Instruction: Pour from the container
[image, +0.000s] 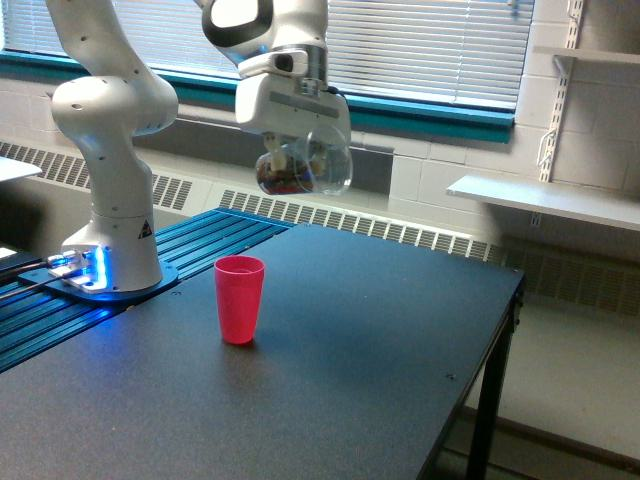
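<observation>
In the exterior view my gripper (297, 150) is shut on the container (305, 167), a clear rounded jar with brown bits heaped at its lower left. The jar hangs tilted high in the air, above and a little to the right of a red-pink cup (239, 299). That cup stands upright on the black table (330, 370), apart from the jar. The fingers are mostly hidden behind the jar and the white hand.
The arm's white base (110, 250) stands at the exterior view's left on blue ribbed rails (190, 250), with a blue light at its foot. The table's edge runs down the right side. A white shelf (550, 200) and a radiator grille line the wall behind.
</observation>
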